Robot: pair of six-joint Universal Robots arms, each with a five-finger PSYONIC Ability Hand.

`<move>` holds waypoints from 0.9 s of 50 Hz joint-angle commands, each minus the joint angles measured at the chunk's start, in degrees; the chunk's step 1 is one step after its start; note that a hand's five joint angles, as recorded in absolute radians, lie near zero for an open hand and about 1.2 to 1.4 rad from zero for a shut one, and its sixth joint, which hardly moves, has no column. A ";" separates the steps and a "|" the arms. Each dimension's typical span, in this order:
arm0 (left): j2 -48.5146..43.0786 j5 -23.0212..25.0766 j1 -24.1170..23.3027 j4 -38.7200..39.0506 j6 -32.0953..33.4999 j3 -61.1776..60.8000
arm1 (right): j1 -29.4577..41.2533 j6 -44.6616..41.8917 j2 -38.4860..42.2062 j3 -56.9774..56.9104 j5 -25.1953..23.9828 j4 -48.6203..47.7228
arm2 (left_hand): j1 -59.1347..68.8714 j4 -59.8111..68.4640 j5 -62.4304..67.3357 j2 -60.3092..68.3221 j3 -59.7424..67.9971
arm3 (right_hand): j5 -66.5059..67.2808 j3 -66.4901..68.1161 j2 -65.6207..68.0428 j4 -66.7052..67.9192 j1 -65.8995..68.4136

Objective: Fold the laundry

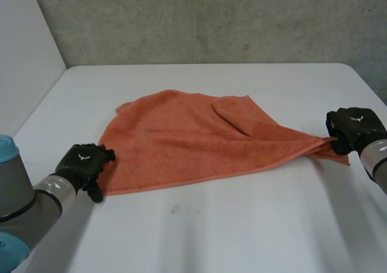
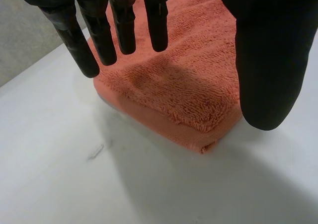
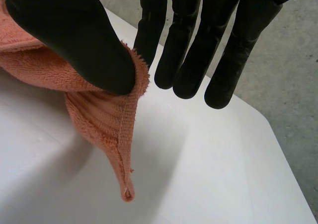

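Left hand [image 1: 84, 163]: fingers [image 2: 99, 33] straight, spread over towel [image 1: 181, 137] corner.
Towel: I read it lengthwise left-right, tapering rightward.
Right hand [image 1: 354, 128]: pinching towel's tip.

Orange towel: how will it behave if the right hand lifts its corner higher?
Probably floppy: a corner of the orange towel hangs limp below the right hand, which pinches it. Likely grippy, not slippery, given its looped pile. It would probably drag and crease; a ridge runs toward that hand.
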 commanded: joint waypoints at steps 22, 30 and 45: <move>-5.23 0.00 0.06 2.51 0.04 4.03 | 0.29 -0.09 0.04 1.42 -0.27 -1.28 | 6.48 7.42 7.60 7.20 7.09 | 13.91 12.48 13.11 11.92 24.22; -6.64 0.00 0.06 2.60 0.04 5.17 | 0.29 -0.18 0.04 1.68 -0.27 -1.46 | 9.68 10.61 10.79 10.40 10.28 | 13.91 12.48 13.11 11.92 24.22; -6.99 0.00 0.06 6.29 0.04 6.32 | 0.29 -0.18 -0.05 1.77 -0.27 -1.46 | 21.44 22.38 22.56 22.17 22.05 | 13.91 12.48 13.11 11.92 24.22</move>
